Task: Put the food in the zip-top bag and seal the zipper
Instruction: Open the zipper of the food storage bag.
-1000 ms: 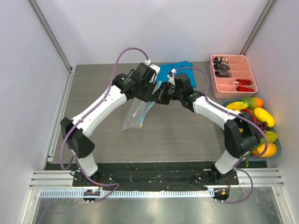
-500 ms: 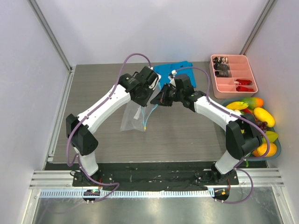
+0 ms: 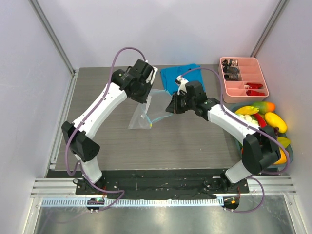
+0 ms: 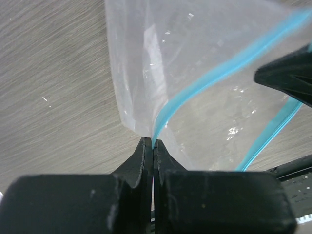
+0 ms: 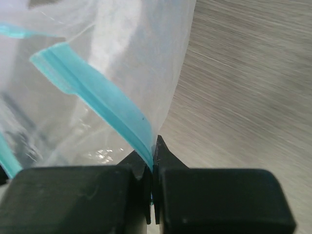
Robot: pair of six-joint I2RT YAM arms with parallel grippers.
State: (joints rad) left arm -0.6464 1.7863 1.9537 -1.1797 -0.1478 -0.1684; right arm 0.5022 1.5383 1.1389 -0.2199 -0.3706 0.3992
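Note:
The clear zip-top bag (image 3: 147,111) hangs above the table between the two arms, its light-blue zipper (image 3: 161,117) stretched across the mouth. My left gripper (image 3: 147,93) is shut on one side of the bag's open mouth, pinched at the fingertips (image 4: 153,142). My right gripper (image 3: 170,109) is shut on the opposite side of the open mouth, clamped between its tips (image 5: 154,146). The bag (image 5: 97,63) looks empty. The food (image 3: 265,122), yellow, orange and red toy pieces, lies in a dish at the right edge, away from both grippers.
A pink compartment tray (image 3: 243,78) with small dark and red bits stands at the back right. A blue folded cloth (image 3: 179,75) lies at the back middle, behind the bag. The food dish (image 3: 291,155) sits by the table's right edge.
The left gripper has moved slightly left, the right gripper slightly right. The bag's mouth is now pulled wider between them and lifted flatter.

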